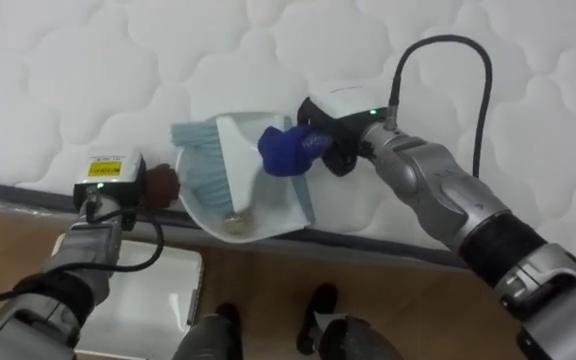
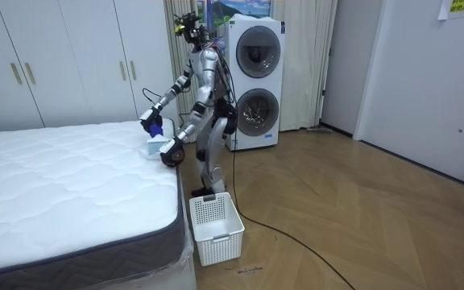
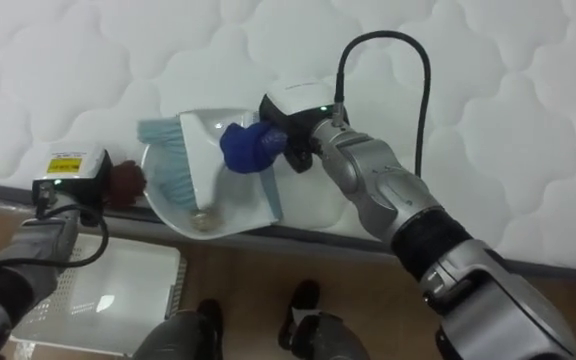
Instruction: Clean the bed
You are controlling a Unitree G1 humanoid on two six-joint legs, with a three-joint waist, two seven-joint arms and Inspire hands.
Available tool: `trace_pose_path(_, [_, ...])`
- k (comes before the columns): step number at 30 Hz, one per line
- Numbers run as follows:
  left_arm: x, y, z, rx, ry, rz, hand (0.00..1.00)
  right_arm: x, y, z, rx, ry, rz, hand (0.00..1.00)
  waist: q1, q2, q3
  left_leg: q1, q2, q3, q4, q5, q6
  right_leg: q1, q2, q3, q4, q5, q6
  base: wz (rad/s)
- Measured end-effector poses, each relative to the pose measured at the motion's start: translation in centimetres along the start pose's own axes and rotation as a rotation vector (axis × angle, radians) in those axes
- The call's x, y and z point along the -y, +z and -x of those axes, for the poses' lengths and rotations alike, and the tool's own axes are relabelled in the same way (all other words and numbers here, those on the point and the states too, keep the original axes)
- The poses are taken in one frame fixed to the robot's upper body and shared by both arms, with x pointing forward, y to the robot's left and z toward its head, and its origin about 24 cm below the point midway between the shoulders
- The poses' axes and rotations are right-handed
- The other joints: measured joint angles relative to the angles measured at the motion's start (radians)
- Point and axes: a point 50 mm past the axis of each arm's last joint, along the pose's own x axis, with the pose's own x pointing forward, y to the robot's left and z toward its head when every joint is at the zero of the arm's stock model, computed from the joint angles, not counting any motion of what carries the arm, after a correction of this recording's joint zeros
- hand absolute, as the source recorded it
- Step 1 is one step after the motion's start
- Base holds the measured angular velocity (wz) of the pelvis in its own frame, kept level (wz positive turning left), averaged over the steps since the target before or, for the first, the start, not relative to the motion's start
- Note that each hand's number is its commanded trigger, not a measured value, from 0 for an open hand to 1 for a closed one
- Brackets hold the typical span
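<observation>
While the room view shows the robot standing at the mattress (image 2: 55, 185) corner, a white basket (image 2: 216, 228) by its feet, the eye views show the right hand (image 1: 330, 142) close up. It is curled round the blue brush (image 1: 288, 150) handle at its nine o'clock, the bristles lying in the white dustpan (image 1: 268, 215) on the bed's edge. The left hand (image 1: 160, 185) is at the dark red handle on the pan's nine o'clock side; I cannot tell its grip.
</observation>
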Motion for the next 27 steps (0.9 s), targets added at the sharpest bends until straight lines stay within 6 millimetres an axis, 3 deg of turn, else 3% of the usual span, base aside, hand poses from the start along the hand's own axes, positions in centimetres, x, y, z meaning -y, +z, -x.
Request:
trace_pose_path(5, [0.5,0.1,0.4,0.016,-0.007,0.020,1.00,-1.2,-1.6,1.1,-0.026,0.025,-0.009,1.00,0.002,0.014,-0.0064,-0.001,-0.001,0.000,0.015,-0.007,0.003,-0.001,-0.003,0.006,0.010,-0.004,0.003,-0.02])
trace_pose_path(7, [1.4,0.3,1.2,0.039,0.003,0.041,1.00,-1.3,-2.5,1.7,-0.039,0.020,-0.016,1.00,0.004,0.033,-0.0176,0.003,-0.004,0.001,0.013,-0.008,0.005,-0.001,-0.006,0.010,0.011,-0.006,0.008,0.00])
trace_pose_path(8, [1.6,0.3,1.4,0.041,0.004,0.050,1.00,-1.3,-2.7,1.8,-0.043,0.018,-0.016,0.75,0.003,0.037,-0.0200,0.004,-0.005,0.001,0.012,-0.008,0.006,-0.001,-0.006,0.011,0.011,-0.008,0.011,0.00])
trace_pose_path(14, [3.1,0.3,2.8,0.048,-0.012,0.099,1.00,-2.1,-4.6,3.1,-0.115,-0.008,-0.103,0.50,-0.003,0.040,-0.0290,0.064,-0.018,0.004,-0.023,-0.002,0.002,0.041,-0.014,0.020,0.011,-0.022,0.012,0.04])
trace_pose_path(15, [3.2,0.2,2.9,0.043,-0.006,0.114,1.00,-2.1,-5.0,3.3,-0.131,-0.020,-0.128,0.33,-0.006,0.040,-0.0297,0.074,-0.019,0.004,-0.027,-0.002,0.002,0.052,-0.016,0.018,0.009,-0.022,0.013,0.00])
trace_pose_path(17, [3.3,0.2,3.3,0.042,0.006,0.139,1.00,-1.9,-5.5,3.6,-0.148,-0.053,-0.183,0.28,-0.010,0.039,-0.0313,0.090,-0.020,0.005,-0.036,-0.002,0.002,0.067,-0.017,0.015,0.007,-0.022,0.013,0.00])
trace_pose_path(18, [3.4,0.3,3.6,0.047,0.013,0.153,1.00,-1.8,-5.8,3.9,-0.160,-0.082,-0.218,0.24,-0.012,0.039,-0.0361,0.100,-0.020,0.005,-0.041,-0.002,0.002,0.077,-0.015,0.012,0.003,-0.022,0.014,0.00])
trace_pose_path(19, [3.5,0.4,3.8,0.049,0.014,0.165,1.00,-1.8,-6.2,4.2,-0.174,-0.109,-0.246,0.07,-0.014,0.038,-0.0383,0.113,-0.020,0.004,-0.045,-0.003,0.002,0.092,-0.014,0.009,-0.001,-0.024,0.016,0.06])
trace_pose_path(20, [3.5,0.5,3.9,0.050,0.015,0.168,1.00,-1.9,-6.4,4.4,-0.183,-0.122,-0.263,0.00,-0.015,0.038,-0.0392,0.120,-0.020,0.002,-0.048,-0.003,0.002,0.101,-0.013,0.006,-0.008,-0.024,0.017,0.10])
trace_pose_path(27, [3.9,0.7,4.3,0.050,0.006,0.227,1.00,-3.8,-8.7,6.8,-0.283,-0.209,-0.532,0.00,-0.043,0.055,-0.0610,0.231,-0.021,0.000,-0.126,0.004,0.006,0.220,0.003,0.002,-0.091,-0.009,0.042,0.02])
